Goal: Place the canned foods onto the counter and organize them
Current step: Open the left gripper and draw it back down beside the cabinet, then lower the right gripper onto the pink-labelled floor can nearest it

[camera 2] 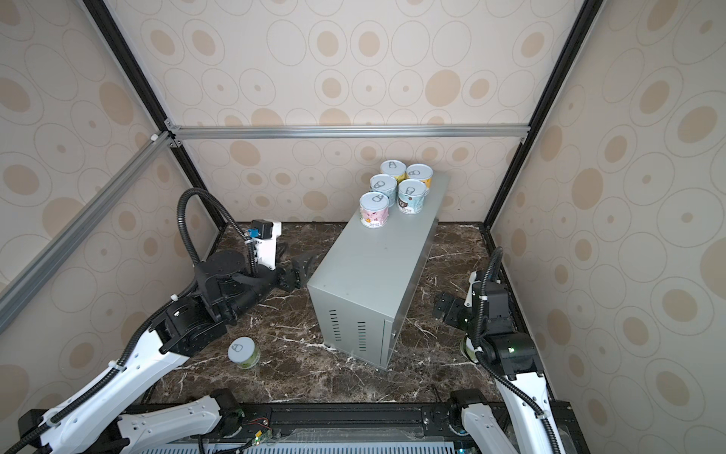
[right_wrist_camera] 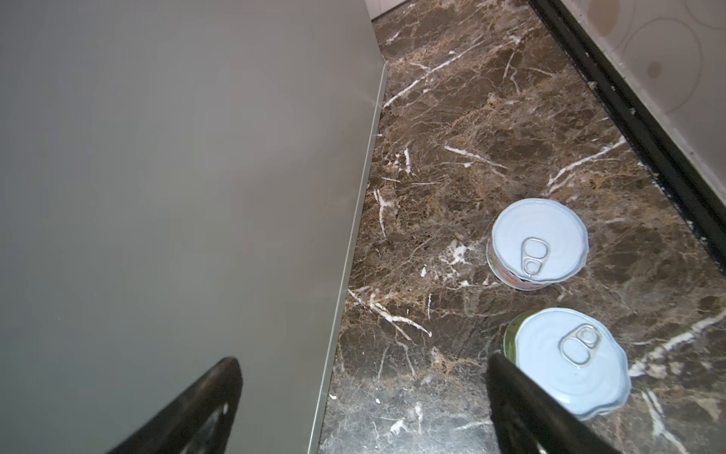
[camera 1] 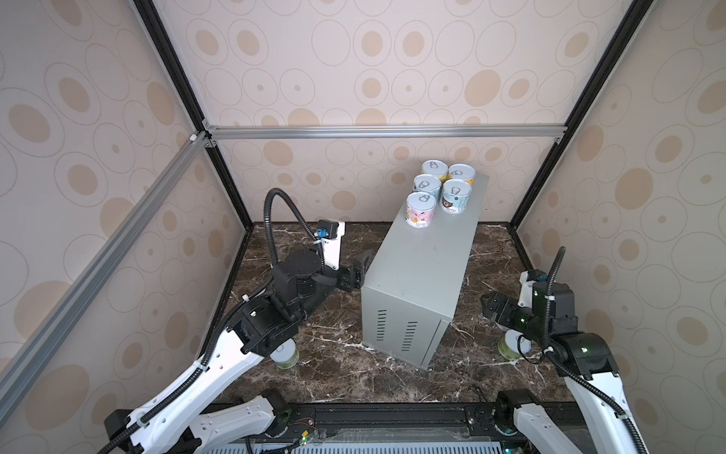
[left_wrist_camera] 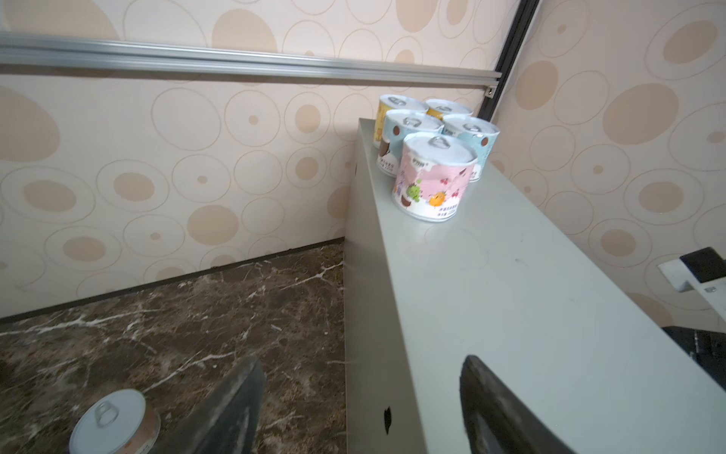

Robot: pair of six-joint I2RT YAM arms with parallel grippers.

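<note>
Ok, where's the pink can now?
In both top views the pink can stands on the far half of the counter, frontmost of five cans, on their left side, before a pale blue can.

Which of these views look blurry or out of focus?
Left wrist view: the left fingers and the can on the marble are soft, the pink can clearer. Right wrist view: right fingers blurred, two can lids sharp. Both top views: mostly sharp.

The worktop (camera 1: pixel 416 267) is smooth pale-grey painted sheet metal with a matt, faintly sheeny finish; the five cans (camera 1: pixel 420 210) at its twelve o'clock end have bare silver metal lids and slightly glossy printed paper labels. The marble slab (camera 2: pixel 314 377) beneath is polished dark brown stone veined white, and the left claw's fingers (left_wrist_camera: pixel 495 397) are matt black, scuffed grey.
</note>
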